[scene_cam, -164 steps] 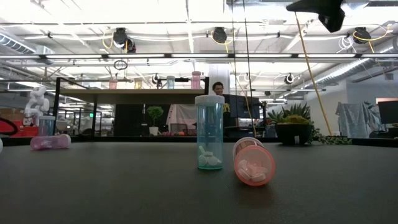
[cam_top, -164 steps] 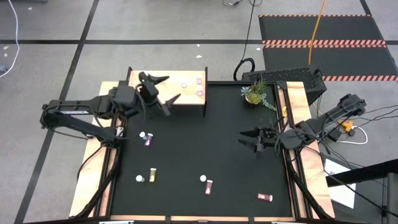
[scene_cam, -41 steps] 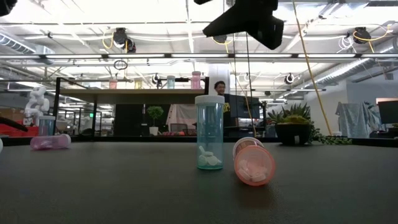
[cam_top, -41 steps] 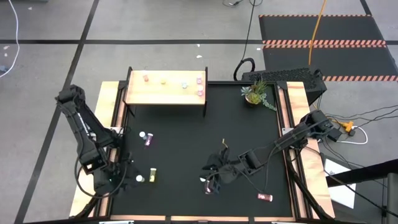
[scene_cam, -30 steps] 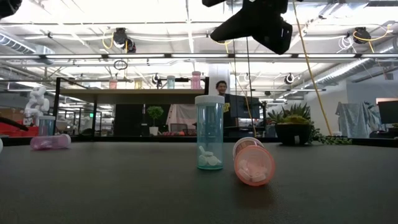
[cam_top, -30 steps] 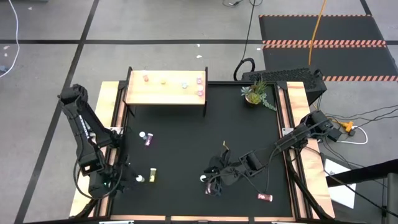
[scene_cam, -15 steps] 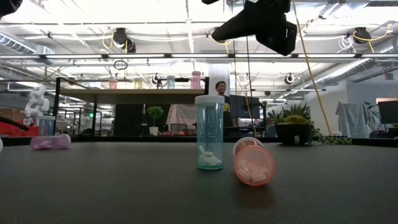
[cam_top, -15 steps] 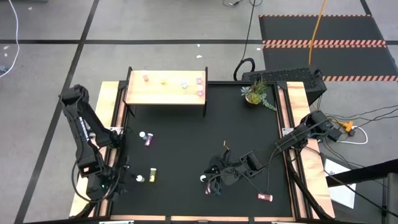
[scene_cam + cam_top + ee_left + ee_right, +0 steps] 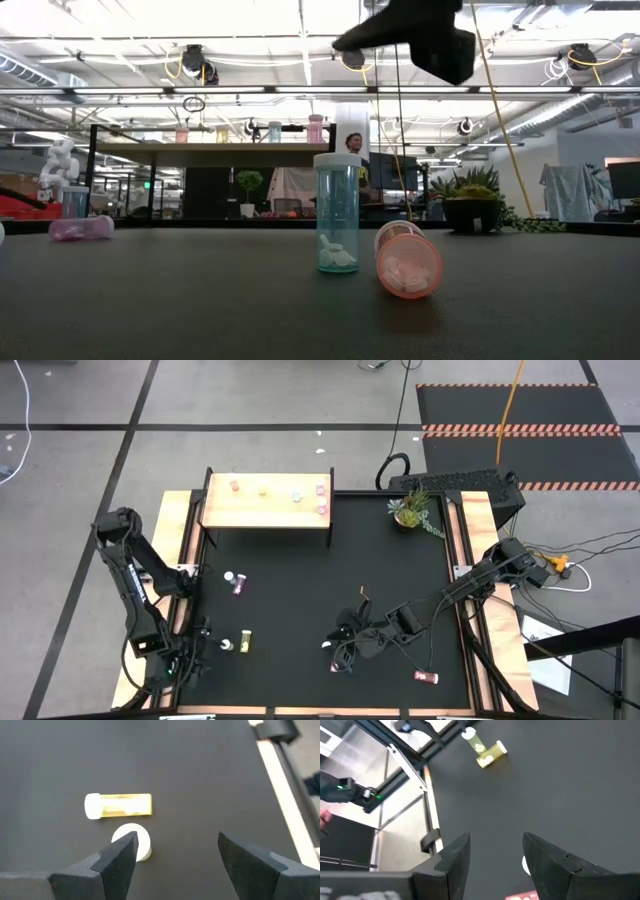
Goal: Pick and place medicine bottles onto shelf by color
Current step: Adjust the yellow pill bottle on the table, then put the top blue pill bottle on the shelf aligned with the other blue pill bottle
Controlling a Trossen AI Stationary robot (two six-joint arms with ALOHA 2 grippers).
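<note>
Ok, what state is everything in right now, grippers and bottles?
Left gripper: open, empty, above the upright white-capped bottle.
Yellow plastic bottle: lying on its side.
Teal see-through bottle: upright on the black mat.
Orange-pink bottle: on its side beside it.
Right gripper: open, empty.
Pale wooden shelf: five bottles standing on it.

A small potted plant [image 9: 409, 510] stands at the far right corner of the black surface [image 9: 300, 590], pale wooden side rails [image 9: 487, 570] flank it, and an orange cable [image 9: 510, 405] crosses the grey floor beyond.
</note>
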